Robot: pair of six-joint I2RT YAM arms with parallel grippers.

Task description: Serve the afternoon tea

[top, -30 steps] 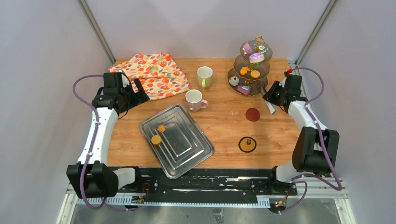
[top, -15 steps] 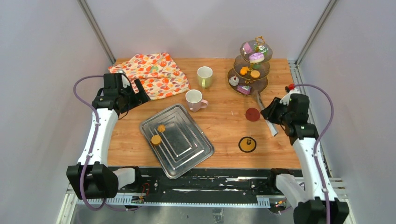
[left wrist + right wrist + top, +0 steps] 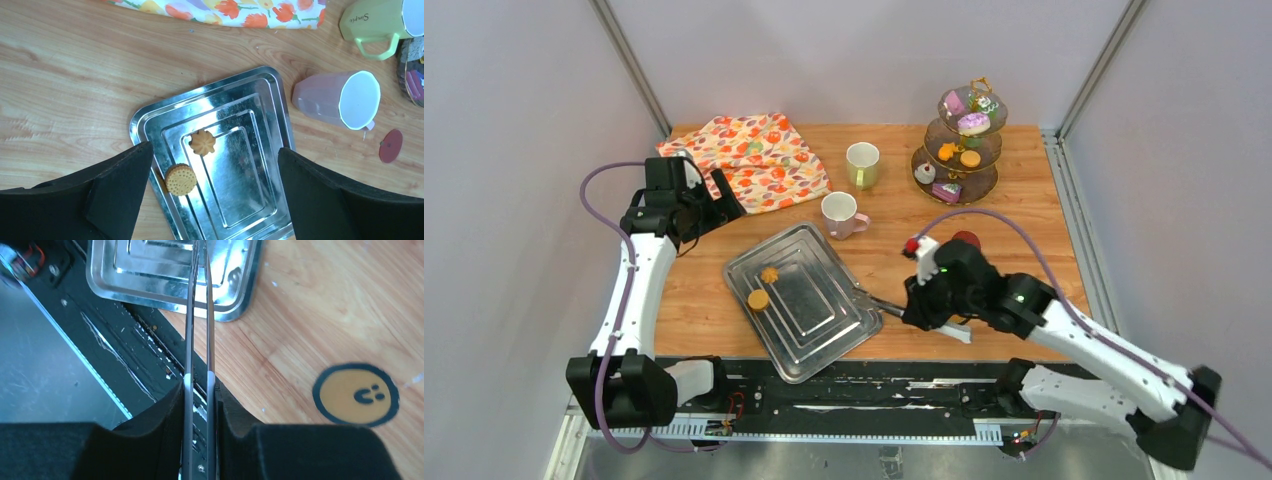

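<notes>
A metal tray point(image 3: 824, 320) lies at the front centre with two orange cookies point(image 3: 758, 299) on it. They also show in the left wrist view: a round one point(image 3: 181, 179) and a flower-shaped one point(image 3: 202, 142). My right gripper point(image 3: 921, 312) is shut on long metal tongs point(image 3: 200, 315), whose tips reach over the tray's right edge point(image 3: 240, 290). My left gripper point(image 3: 709, 200) is open and empty, held above the table by the cloth. A pink mug point(image 3: 839, 213) and a pale-green mug point(image 3: 862, 163) stand behind the tray. The tiered stand point(image 3: 984, 190) holds a pink-iced donut point(image 3: 973, 123) and other pastries.
An orange floral cloth point(image 3: 754, 155) lies at the back left. A red coaster point(image 3: 965, 238) sits behind my right arm. A yellow smiley coaster point(image 3: 356, 395) lies under the right wrist. The table's black front rail point(image 3: 130, 360) runs below the tray.
My right arm has swung with the tongs from beside the stand at the back right to the front centre, by the tray. The left arm has not moved.
</notes>
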